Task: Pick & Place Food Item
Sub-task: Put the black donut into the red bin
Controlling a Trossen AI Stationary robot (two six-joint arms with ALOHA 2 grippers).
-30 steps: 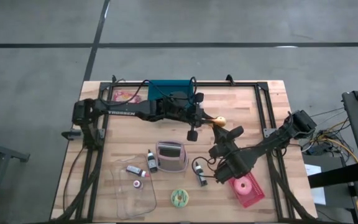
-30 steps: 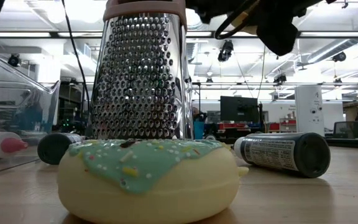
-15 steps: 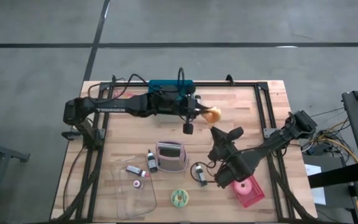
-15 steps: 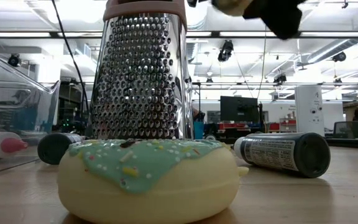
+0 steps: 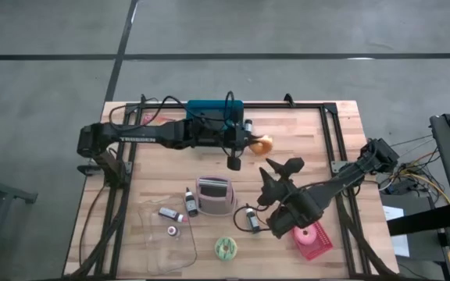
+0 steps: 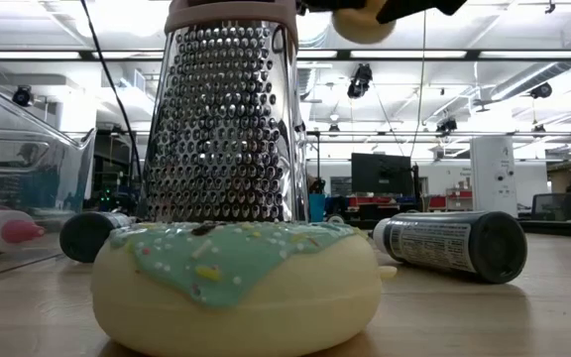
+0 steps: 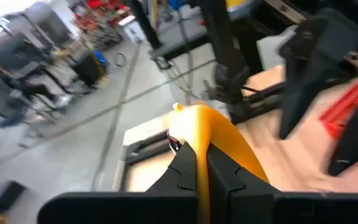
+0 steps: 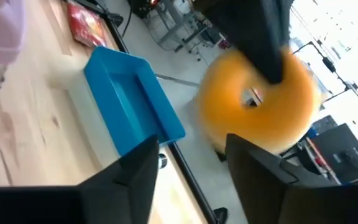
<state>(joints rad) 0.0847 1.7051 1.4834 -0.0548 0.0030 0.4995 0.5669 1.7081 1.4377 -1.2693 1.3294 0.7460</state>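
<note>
Overhead view of the wooden table [image 5: 155, 168]. The left arm is extended across the rear of the table, and an orange donut [image 5: 262, 144] is held in the left gripper [image 5: 253, 143], beside a blue bin [image 5: 207, 106]. The right gripper [image 5: 278, 173] is seen with its fingers spread, near the table's middle, apart from the donut. A grater [image 5: 215, 196], small bottles [image 5: 191, 201], a clear container [image 5: 166, 234], a green-iced donut [image 5: 226, 248] and a red basket [image 5: 312, 239] holding a pink donut [image 5: 306, 231] are placed along the front.
</note>
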